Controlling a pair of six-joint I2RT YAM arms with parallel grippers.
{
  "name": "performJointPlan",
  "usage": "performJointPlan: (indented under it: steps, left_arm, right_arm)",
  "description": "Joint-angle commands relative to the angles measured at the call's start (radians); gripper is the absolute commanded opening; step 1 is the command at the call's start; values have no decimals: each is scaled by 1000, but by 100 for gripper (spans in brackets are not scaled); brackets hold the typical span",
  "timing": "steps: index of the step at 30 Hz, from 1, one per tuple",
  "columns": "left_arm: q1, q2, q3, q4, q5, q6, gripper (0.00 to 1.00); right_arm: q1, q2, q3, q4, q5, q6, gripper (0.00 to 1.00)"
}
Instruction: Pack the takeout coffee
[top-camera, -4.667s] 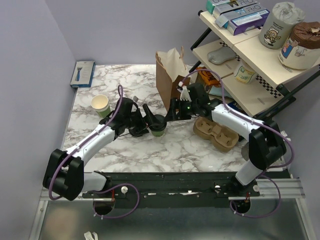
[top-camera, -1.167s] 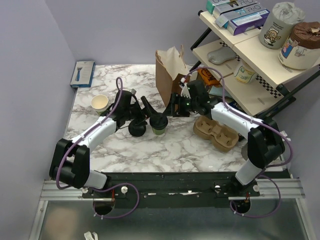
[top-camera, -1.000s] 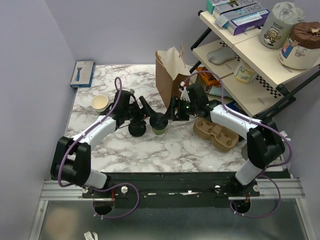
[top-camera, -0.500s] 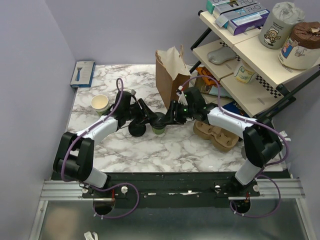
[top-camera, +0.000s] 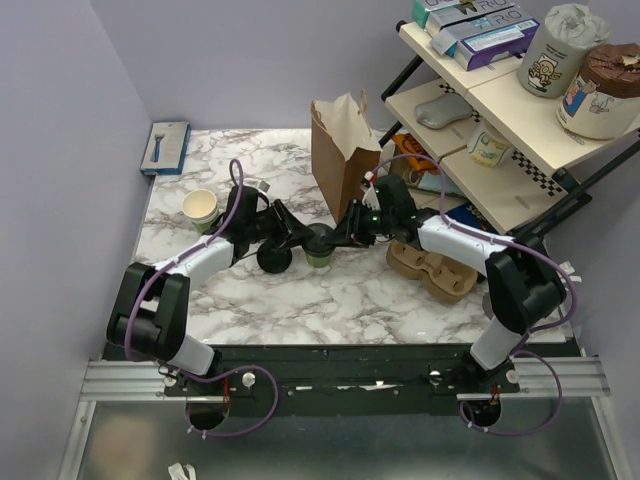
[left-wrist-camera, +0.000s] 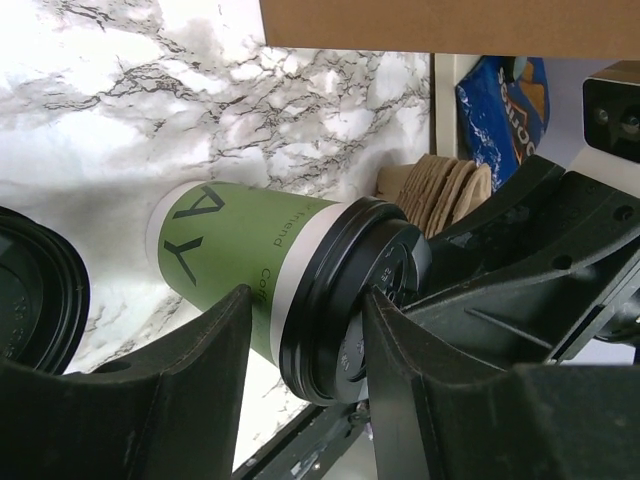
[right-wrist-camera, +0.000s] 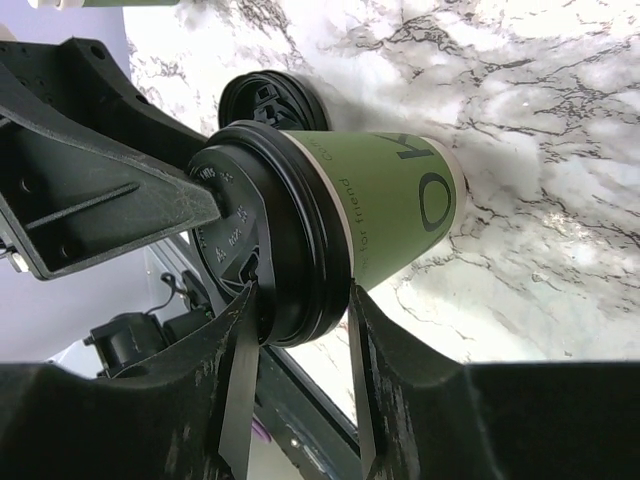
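The takeout coffee (top-camera: 318, 252), a dark-green cup (left-wrist-camera: 230, 255) under a black lid (left-wrist-camera: 350, 300), stands upright mid-table. Both grippers meet over it. My left gripper (top-camera: 305, 238) comes from the left: in the left wrist view (left-wrist-camera: 310, 298) one finger lies on the lid's top and the other against the green wall below the rim. My right gripper (top-camera: 336, 237) comes from the right and pinches the same way (right-wrist-camera: 300, 292), one finger on the lid (right-wrist-camera: 270, 250), one under the rim against the cup (right-wrist-camera: 395, 200). The brown paper bag (top-camera: 340, 150) stands open just behind.
A loose black lid (top-camera: 274, 260) lies left of the cup. A lidless green cup (top-camera: 200, 207) stands at far left. The brown pulp tray (top-camera: 432, 265) sits right of the cup. A blue box (top-camera: 167, 146) lies at the back left, and a loaded shelf (top-camera: 500, 110) stands at the right.
Both grippers have moved in over the lidded cup from either side and narrowed their jaws onto its lid and rim. The cup has stayed in place.
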Motion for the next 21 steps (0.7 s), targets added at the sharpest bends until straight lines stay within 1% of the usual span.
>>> performJointPlan:
  steps: [1, 2, 4, 5, 9, 11, 13, 14, 16, 17, 18, 21]
  left_arm:
    - [-8, 82, -67, -159, -38, 26, 21]
    - [-9, 85, -78, -157, -28, 23, 17]
    - [-9, 90, -88, -162, -29, 20, 15]
    - [-11, 93, -98, -166, -26, 20, 12]
    - [-11, 120, -108, -171, -23, 19, 0]
    - [-12, 151, -108, -166, -9, 20, 0]
    - [-18, 166, -110, -169, -6, 19, 0]
    - [-20, 170, -107, -179, -6, 19, 0]
    - [-23, 170, -102, -191, -6, 22, 0]
    - [-24, 163, -96, -189, -6, 23, 0]
    - [-29, 153, -93, -186, -9, 23, 0]
    - [-49, 91, -55, -159, -20, 42, 0]
  right_arm:
    - [-13, 91, -66, -130, 149, -64, 24]
    - [-13, 94, -68, -133, 151, -70, 24]
    - [-13, 105, -68, -125, 151, -90, 22]
    - [-15, 109, -69, -128, 155, -101, 22]
    - [-13, 125, -63, -125, 175, -135, 20]
    - [-15, 128, -51, -125, 155, -171, 17]
    - [-13, 120, -40, -127, 146, -185, 18]
    - [-13, 109, -37, -125, 146, -206, 19]
    - [-13, 96, -29, -127, 151, -223, 26]
    - [-12, 88, -23, -125, 145, -258, 30]
    - [-13, 76, -16, -127, 131, -266, 38]
    - [-15, 60, 24, -142, 120, -277, 46]
